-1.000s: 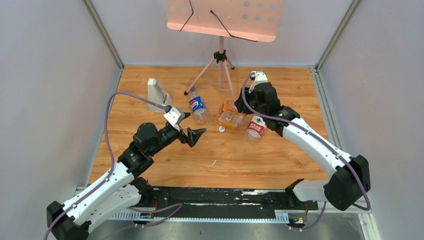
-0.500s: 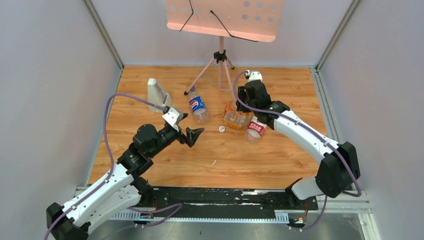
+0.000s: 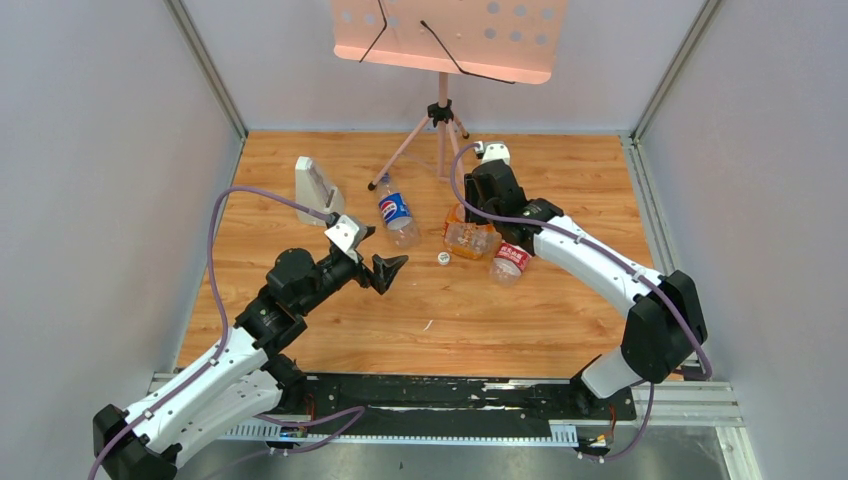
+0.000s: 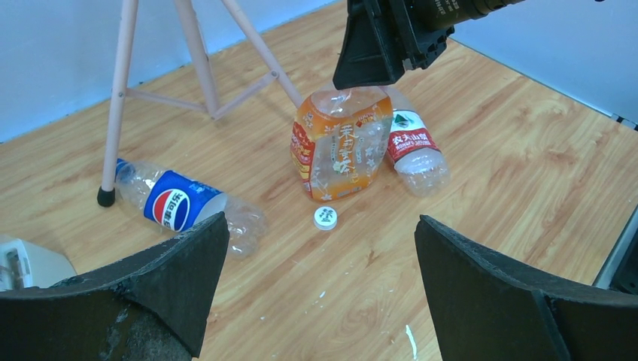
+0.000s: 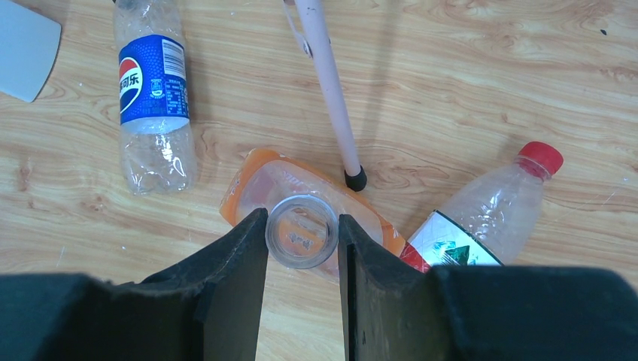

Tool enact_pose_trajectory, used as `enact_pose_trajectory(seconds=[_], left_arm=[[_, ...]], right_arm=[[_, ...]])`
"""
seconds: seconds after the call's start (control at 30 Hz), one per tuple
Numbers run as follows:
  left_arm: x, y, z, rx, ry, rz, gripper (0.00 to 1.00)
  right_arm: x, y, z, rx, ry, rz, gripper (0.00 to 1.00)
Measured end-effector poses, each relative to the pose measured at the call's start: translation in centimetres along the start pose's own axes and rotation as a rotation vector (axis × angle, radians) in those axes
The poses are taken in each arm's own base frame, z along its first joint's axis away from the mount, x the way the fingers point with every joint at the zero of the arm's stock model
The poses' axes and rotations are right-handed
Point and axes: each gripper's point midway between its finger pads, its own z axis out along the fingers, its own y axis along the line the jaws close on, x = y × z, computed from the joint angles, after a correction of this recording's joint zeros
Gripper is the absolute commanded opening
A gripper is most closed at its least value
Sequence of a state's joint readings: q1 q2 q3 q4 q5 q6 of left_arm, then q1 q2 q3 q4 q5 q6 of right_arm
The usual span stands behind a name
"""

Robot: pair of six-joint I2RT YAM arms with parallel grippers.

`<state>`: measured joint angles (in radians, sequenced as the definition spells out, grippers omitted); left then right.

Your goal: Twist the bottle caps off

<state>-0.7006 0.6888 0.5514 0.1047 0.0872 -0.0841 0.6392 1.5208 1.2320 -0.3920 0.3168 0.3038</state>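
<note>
My right claw pinches the open neck of the orange bottle, the rim showing between the fingertips; my left claw hangs spread.

Seen from above, the right gripper covers the neck of the orange bottle, and the right arm hides the cap end of the red-labelled bottle. The mouth of the Pepsi bottle runs off the right wrist view's upper edge. Print on the loose white cap is too small to read.
</note>
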Motion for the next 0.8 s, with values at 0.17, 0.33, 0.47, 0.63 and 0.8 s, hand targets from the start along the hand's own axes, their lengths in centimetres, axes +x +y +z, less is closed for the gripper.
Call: enact_pose_trajectory(seconds=[0.17, 0.33, 0.47, 0.63, 0.8], left_arm=[[0.0, 0.1, 0.0, -0.003, 0.001, 0.0, 1.0], [0.0, 0.1, 0.0, -0.007, 0.001, 0.0, 1.0], [0.0, 0.2, 0.0, -0.01, 0.001, 0.0, 1.0], [0.1, 0.2, 0.0, -0.01, 0.002, 0.0, 1.0], [0.1, 0.2, 0.0, -0.011, 0.003, -0.001, 1.0]], right_arm=[[0.0, 0.1, -0.1, -0.002, 0.003, -0.002, 0.47], [0.3, 0.1, -0.1, -0.006, 0.016, -0.005, 0.55], [0.1, 0.3, 0.0, -0.011, 0.02, -0.006, 0.56], [0.1, 0.8, 0.0, -0.031, 0.026, -0.005, 0.64], [-0.2, 1.4, -0.2, -0.061, 0.026, 0.001, 0.73]])
